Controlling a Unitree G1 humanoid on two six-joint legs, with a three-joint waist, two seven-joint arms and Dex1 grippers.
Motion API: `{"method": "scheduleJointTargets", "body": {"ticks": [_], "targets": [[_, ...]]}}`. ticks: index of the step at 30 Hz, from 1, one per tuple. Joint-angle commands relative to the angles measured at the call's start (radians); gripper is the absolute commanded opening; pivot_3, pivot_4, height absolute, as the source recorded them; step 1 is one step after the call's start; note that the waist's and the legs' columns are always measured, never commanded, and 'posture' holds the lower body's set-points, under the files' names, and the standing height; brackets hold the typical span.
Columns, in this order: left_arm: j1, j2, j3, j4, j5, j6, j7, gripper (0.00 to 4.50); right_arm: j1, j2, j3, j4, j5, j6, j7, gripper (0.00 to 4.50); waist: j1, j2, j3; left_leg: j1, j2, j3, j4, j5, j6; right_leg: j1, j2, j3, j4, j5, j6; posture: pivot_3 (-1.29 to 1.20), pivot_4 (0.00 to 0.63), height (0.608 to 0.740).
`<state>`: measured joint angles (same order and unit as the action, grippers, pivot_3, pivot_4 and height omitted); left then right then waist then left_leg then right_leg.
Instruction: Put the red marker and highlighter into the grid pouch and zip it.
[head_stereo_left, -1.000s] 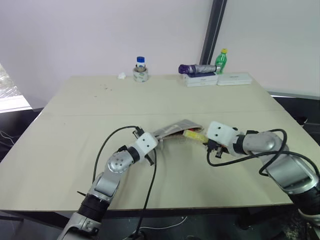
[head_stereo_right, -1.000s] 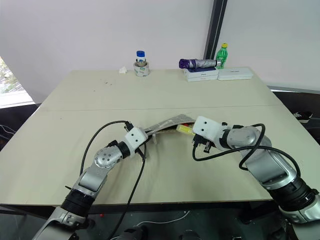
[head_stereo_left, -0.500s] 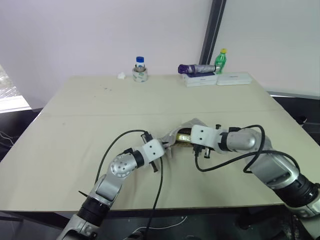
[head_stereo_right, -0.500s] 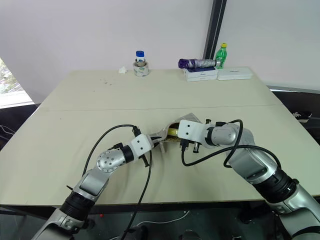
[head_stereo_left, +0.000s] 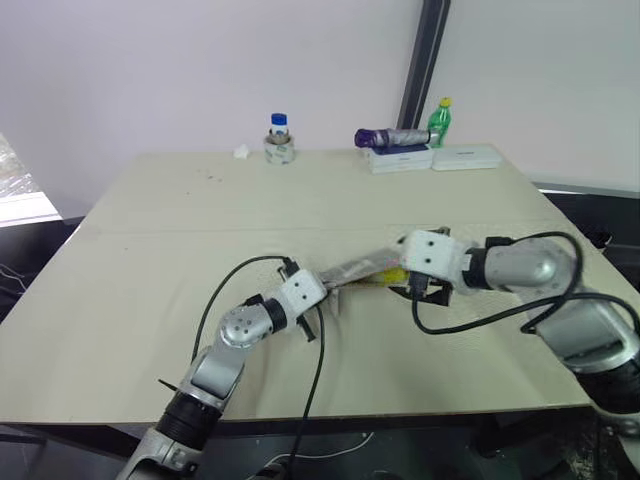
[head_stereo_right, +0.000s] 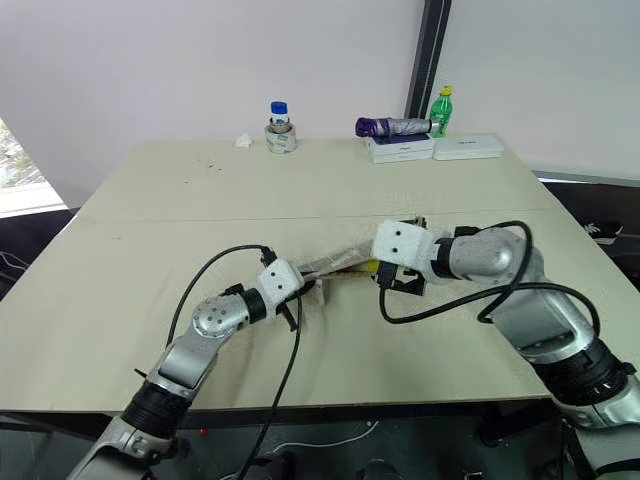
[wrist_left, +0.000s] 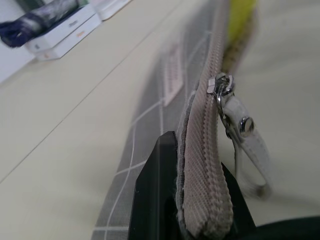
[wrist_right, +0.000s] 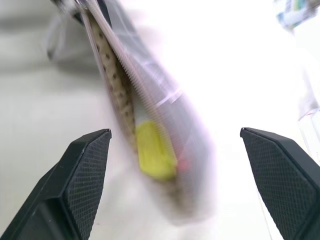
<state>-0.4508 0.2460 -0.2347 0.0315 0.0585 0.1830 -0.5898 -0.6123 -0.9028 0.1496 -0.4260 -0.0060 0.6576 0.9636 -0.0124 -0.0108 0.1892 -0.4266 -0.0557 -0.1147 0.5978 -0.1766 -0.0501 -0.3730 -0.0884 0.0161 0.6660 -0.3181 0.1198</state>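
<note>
Fingers of the left gripper (wrist_left: 187, 220) clamp the zipped end of the grid pouch (head_stereo_right: 335, 266), which is held up above the worktop (head_stereo_right: 200, 200) between both arms. Its zip pull cord (wrist_left: 240, 130) hangs beside them. Highlighter (wrist_right: 152, 150) pokes from the pouch's open end, facing the right gripper (wrist_right: 175, 150), whose fingers are spread, grasping nothing.

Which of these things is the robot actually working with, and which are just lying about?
In use:
- grid pouch, held by the left gripper
- highlighter, inside the pouch
- right gripper, open

Lying about:
- green bottle
- white boxes
- jar with blue lid
</note>
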Motion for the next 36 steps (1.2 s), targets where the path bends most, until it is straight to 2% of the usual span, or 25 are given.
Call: {"method": "scheduleJointTargets", "body": {"ticks": [1,7,12,15,30,33,36], "targets": [[-0.041,-0.033,0.072,-0.037,-0.082,0.118,0.023,0.0,0.034,-0.012,-0.101,-0.031,0.055,0.034,-0.006,4.29,0.0,0.0,0.0,0.0,0.0,0.0,0.0,0.0,0.0,0.0,0.0,0.0,0.0,0.0,0.0,0.0,0.15,0.74],[-0.106,-0.081,0.137,-0.041,-0.178,0.278,0.051,0.0,0.075,0.062,-0.13,-0.076,0.128,0.101,-0.058,4.29,-0.006,0.0,0.0,0.0,0.0,0.0,0.0,0.0,0.0,0.0,0.0,0.0,0.0,0.0,0.0,0.0,0.15,0.74],[-0.195,-0.154,0.22,-0.027,-0.313,0.453,0.078,0.0,0.033,0.274,-0.087,-0.05,0.152,0.233,-0.225,4.29,-0.001,0.0,0.0,0.0,0.0,-0.001,0.001,0.0,0.0,0.0,0.001,0.0,0.001,0.0,0.0,0.0,0.15,0.74],[-0.227,-0.164,0.237,-0.025,-0.355,0.515,0.081,0.0,0.011,0.34,-0.076,-0.017,0.147,0.265,-0.288,4.29,0.001,0.0,0.0,0.0,0.0,-0.001,0.001,0.0,0.0,0.0,0.0,0.0,0.001,0.0,0.0,0.0,0.15,0.74],[-0.247,-0.164,0.224,-0.048,-0.434,0.595,0.097,0.0,-0.001,0.498,-0.087,0.063,0.218,0.27,-0.416,4.29,-0.003,0.0,0.0,0.0,-0.001,0.0,0.0,0.0,0.0,-0.001,0.001,0.0,0.001,0.0,0.0,0.0,0.15,0.74],[-0.243,-0.165,0.222,-0.056,-0.443,0.601,0.102,0.0,0.0,0.504,-0.084,0.074,0.225,0.274,-0.427,3.42,-0.003,0.0,0.0,0.0,-0.001,0.0,0.0,0.0,0.0,-0.001,0.001,0.001,0.001,0.0,0.0,0.0,0.15,0.74],[-0.24,-0.164,0.224,-0.062,-0.451,0.606,0.106,0.0,-0.001,0.501,-0.082,0.081,0.234,0.272,-0.433,1.97,-0.002,0.0,0.0,0.0,-0.001,0.0,0.0,0.0,0.0,-0.001,0.001,0.001,0.001,0.0,0.0,0.0,0.15,0.74]]}}
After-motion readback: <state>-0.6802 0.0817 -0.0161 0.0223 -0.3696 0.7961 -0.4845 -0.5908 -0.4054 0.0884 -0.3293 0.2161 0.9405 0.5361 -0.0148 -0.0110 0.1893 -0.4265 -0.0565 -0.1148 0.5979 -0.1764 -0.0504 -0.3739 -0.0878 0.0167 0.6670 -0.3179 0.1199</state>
